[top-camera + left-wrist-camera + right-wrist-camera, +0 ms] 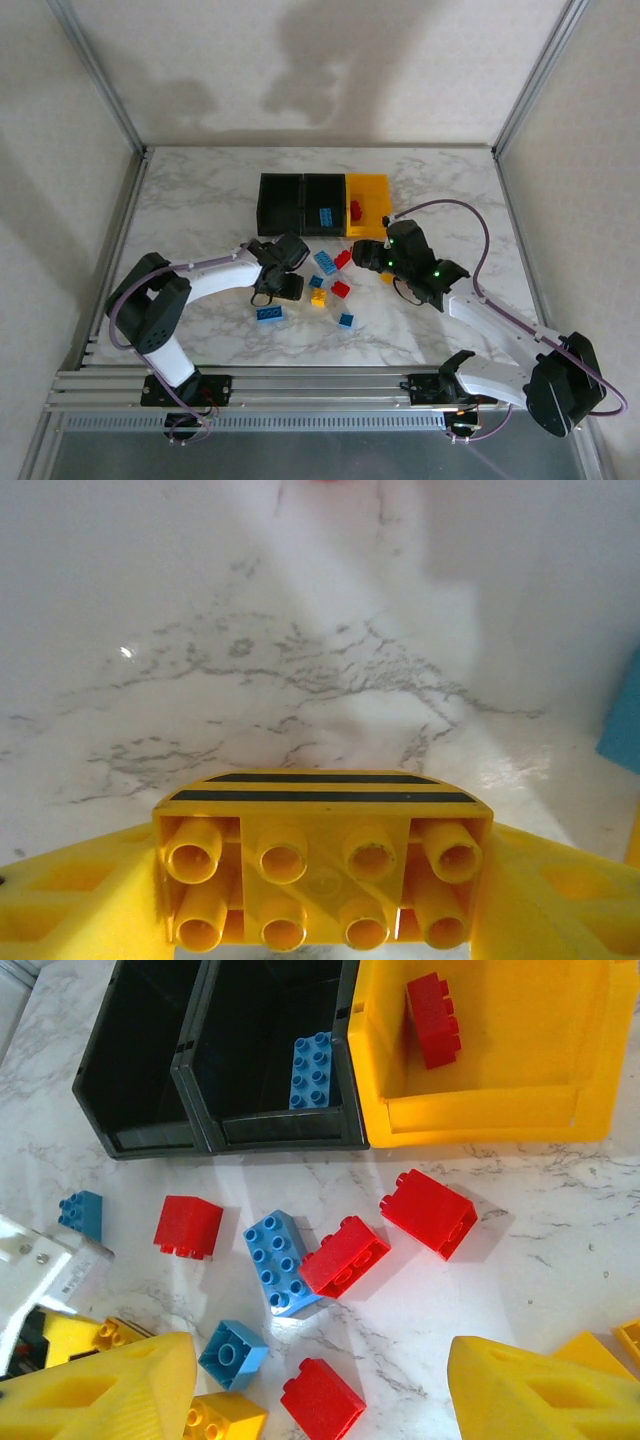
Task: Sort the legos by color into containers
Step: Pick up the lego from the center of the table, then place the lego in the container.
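White marbled table [200,215] — three joined containers [262,205] sit at twelve o'clock; loose red, blue and yellow legos [268,313] lie scattered around centre, toward six.

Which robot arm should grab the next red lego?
Right, probably. The right gripper hangs open over the red legos, nothing between its fingers. The left gripper is busy: a yellow lego sits between its fingers.
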Available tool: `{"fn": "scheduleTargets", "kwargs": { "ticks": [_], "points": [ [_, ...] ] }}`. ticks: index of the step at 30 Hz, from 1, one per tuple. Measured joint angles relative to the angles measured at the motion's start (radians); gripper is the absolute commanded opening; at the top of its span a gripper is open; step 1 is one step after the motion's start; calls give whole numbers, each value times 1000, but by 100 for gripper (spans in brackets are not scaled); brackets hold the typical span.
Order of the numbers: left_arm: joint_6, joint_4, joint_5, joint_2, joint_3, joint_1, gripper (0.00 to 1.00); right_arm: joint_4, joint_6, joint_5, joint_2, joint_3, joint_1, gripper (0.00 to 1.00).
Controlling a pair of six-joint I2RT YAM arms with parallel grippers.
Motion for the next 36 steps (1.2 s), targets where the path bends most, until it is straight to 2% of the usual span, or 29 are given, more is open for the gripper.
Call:
{"fn": "scheduleTargets", "kwargs": {
  "ticks": [4,10,17,21,28,36],
  "points": [
    [-2,-3,-13,-35,65,38,65,10,0,-5,2,0,1,67],
    [42,-40,-71,1,285,99,65,38,0,-8,19,0,19,67],
    [254,-104,-232,132,545,132,65,46,0,-8,19,-5,22,67],
    [386,-132,-285,214,650,133,65,45,0,-8,23,-4,22,67],
    [553,-143,-315,310,700,153,65,40,-1,-7,28,4,22,67],
    [660,-132,-314,349,729,183,66,25,1,-7,28,6,25,67]
  ]
}}
